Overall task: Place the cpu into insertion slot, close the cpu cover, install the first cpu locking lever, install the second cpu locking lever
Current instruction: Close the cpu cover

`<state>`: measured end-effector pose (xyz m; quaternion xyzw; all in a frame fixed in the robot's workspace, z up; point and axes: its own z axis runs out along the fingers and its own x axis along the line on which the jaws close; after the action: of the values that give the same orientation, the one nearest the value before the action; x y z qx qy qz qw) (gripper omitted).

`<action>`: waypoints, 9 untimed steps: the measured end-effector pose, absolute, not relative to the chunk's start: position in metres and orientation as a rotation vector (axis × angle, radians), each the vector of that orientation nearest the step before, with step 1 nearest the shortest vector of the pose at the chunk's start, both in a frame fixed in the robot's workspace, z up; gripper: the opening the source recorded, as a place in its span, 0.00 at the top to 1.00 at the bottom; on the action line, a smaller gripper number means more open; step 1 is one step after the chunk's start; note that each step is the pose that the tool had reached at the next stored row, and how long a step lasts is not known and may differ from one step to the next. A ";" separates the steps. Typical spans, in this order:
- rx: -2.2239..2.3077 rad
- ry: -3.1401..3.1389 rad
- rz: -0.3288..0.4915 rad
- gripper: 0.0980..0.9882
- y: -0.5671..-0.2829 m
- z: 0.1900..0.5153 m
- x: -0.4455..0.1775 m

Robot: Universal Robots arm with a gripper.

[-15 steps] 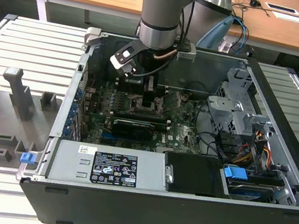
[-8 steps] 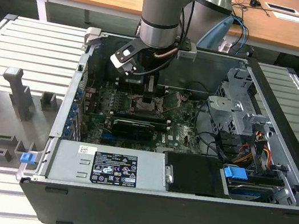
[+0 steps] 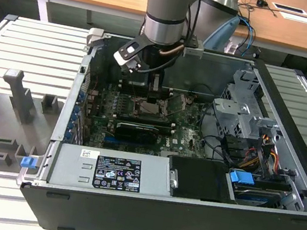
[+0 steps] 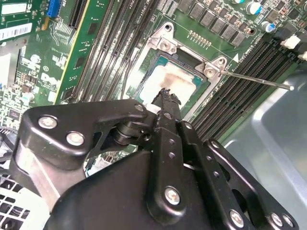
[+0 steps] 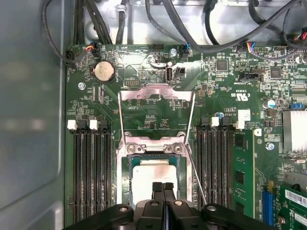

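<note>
- Gripper (image 5: 163, 188) jaws together, tips over cpu (image 5: 149, 173) in slot (image 5: 125, 158).
- Cover (image 5: 156, 92) lies open.
- Risk: off-centre downward pressure may tilt cpu, damaging slot contacts.

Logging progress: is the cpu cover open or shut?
Open: in the first wrist view the cpu cover stands swung back off the insertion slot, leaving the cpu bare.

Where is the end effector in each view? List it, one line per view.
Exterior view: end effector low inside the open case, over the motherboard.
Second wrist view: end effector tip over the cpu.
First wrist view: end effector over the cpu.
Shared landmark: black memory slots.
</note>
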<state>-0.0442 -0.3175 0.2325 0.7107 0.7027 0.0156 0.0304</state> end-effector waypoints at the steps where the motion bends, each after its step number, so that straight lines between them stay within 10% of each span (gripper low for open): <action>1: 2.191 2.166 0.048 0.99 -0.318 0.233 -0.044; 9: 2.194 2.169 0.042 0.99 -0.318 0.234 -0.033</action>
<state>-0.0335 -0.3176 0.2338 0.7108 0.7027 0.0135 0.0283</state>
